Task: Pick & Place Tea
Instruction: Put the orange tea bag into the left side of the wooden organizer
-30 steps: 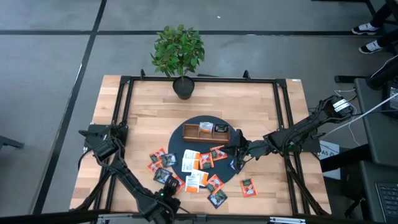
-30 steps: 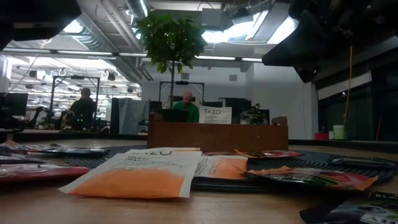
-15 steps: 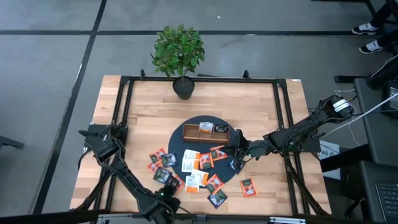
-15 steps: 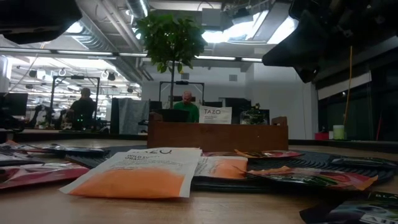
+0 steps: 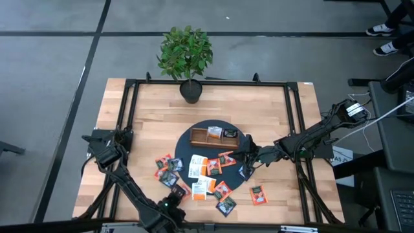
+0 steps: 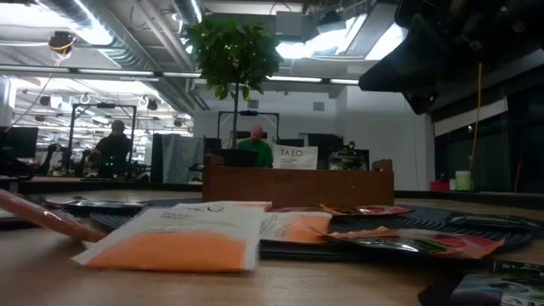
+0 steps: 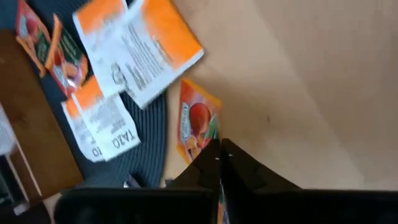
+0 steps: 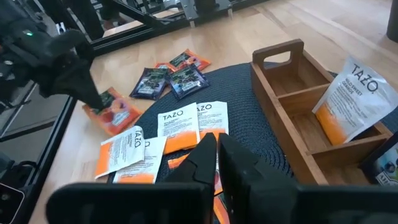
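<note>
Several small tea sachets, orange, white and dark, lie spread over the near part of a round dark mat and the wood beside it. A long wooden tray stands on the mat's far part with sachets in it. My left gripper is near the table's near edge, shut on an orange-red sachet. My right gripper hovers over the mat's right side with its fingers together. I see nothing plainly between them. My left gripper pinches the orange-red sachet by its near end between its two fingers. The fingers slant down at it from the table's near side. The sachet is tilted, its held end raised and its far end on the wood.
A potted plant stands at the table's far edge. A black frame runs around the tabletop. Bare wood lies left of the mat and beyond the tray. People sit at desks in the room behind the table.
My left gripper has risen a little over the near edge of the table. The orange-red sachet has tipped up at its near end, while its far end stays on the wood.
</note>
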You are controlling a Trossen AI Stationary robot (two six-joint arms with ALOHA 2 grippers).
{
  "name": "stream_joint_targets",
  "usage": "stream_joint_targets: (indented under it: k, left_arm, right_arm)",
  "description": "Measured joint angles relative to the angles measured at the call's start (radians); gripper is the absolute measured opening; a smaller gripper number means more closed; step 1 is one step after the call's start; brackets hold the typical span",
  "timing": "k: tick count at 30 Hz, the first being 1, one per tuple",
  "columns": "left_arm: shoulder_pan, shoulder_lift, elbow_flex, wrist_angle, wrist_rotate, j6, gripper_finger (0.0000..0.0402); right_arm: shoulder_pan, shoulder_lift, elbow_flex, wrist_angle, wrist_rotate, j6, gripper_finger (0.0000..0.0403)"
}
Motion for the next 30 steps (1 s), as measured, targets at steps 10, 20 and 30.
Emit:
stream_joint_targets:
  k: [10,20,30]
  left_arm:
    - [-0.031,-0.002,0.113,-0.206,-0.005,0.027,0.0002]
    - [-0.078,-0.004,0.226,-0.446,-0.204,0.028,0.0002]
    - [-0.059,-0.073,0.222,-0.423,-0.243,0.056,0.0002]
  right_arm:
    - [0.000,0.000,0.000,-0.001,0.000,-0.001,0.0023]
    - [0.000,0.000,0.000,0.001,0.000,-0.003,0.0023]
    - [0.000,0.000,0.000,0.011,0.000,-0.004,0.0023]
